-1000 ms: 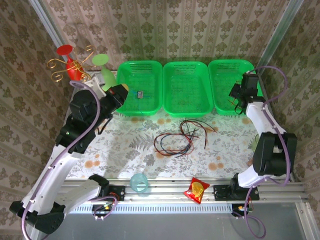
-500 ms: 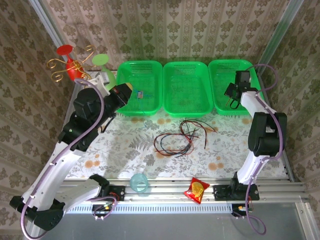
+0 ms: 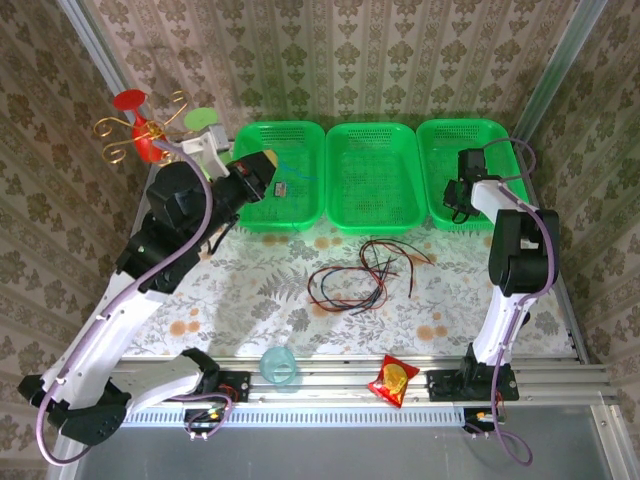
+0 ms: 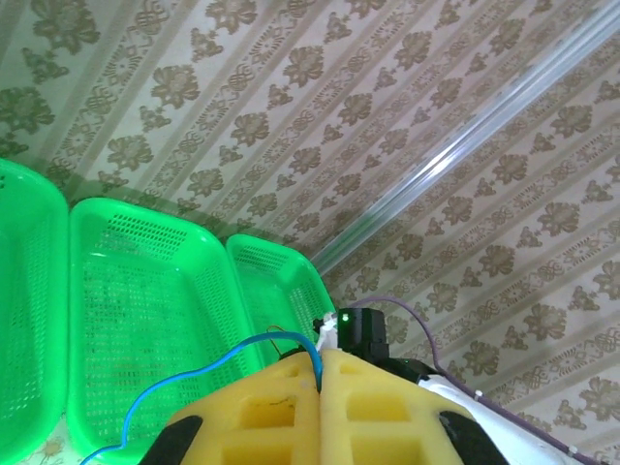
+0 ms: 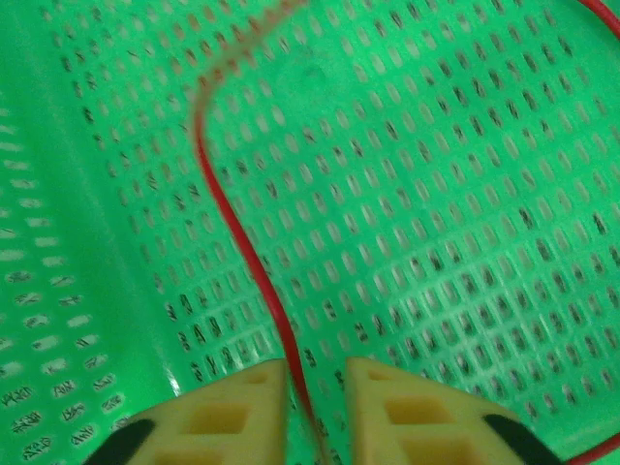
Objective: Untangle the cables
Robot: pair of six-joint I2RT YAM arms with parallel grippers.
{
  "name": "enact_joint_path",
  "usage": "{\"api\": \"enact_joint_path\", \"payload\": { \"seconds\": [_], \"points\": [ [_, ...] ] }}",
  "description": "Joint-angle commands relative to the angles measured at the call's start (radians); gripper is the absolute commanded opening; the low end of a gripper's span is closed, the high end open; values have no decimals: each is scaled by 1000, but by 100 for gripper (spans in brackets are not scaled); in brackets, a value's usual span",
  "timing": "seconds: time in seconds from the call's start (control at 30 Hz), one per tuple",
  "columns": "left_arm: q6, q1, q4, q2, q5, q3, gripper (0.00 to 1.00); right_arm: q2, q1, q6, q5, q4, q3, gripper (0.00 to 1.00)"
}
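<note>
1. Since a second ago, the right gripper [image 5: 317, 373] has been drawn across the right basket [image 3: 468, 128] toward the middle basket [image 3: 372, 128], with its arm folded more upright. The left gripper [image 4: 320, 360] has been raised nearer the left basket [image 3: 282, 126].
2. Nearest the arm bases, a tangle of cables [image 3: 362, 272] is seen on the desk [image 3: 250, 290], just short of the baskets. Black and red strands are crossed over one another there in loose loops, so this part of the job is judged not yet done.
3. Farther back, high over the left side of the left basket, the left gripper is found with its yellow pads pressed together. A blue cable [image 4: 194, 387] is pinched at their tips and is carried off in an arc to one side, well apart from the tangle.
4. At the same depth on the other side, the right gripper is held low over the floor of the right basket. Its pads are parted a little, wider than a wire. A red cable [image 5: 237, 232] is laid on the mesh and is run through the gap between them. It cannot be told whether either pad is touched by it, and it does not look clamped.
5. Progress is judged as partial: one red cable appears to be delivered to the right basket and one blue cable is pulled free and in hand. The heap on the desk is left to be separated strand by strand.
</note>
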Motion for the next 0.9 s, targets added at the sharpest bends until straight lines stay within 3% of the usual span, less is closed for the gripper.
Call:
{"api": "enact_joint_path", "payload": {
  "seconds": [0.0, 0.13, 0.33, 0.63, 0.87],
  "points": [
    [65, -32, 4, 20, -30, 72, 0, -41, 2, -19, -12, -48, 19, 44],
    [96, -64, 19, 67, -44, 127, 0, -128, -5, -31, -5, -62, 19, 63],
    [157, -77, 9, 178, -34, 284, 0, -269, -16, -30, -18, -74, -10, 77],
    [257, -74, -11, 440, 11, 630, 0, -497, -16, 16, -120, -73, -168, 80],
    [266, -43, -91, 720, 72, 1036, 0, -695, -16, 31, -158, -64, -343, 82]
  ]
}}
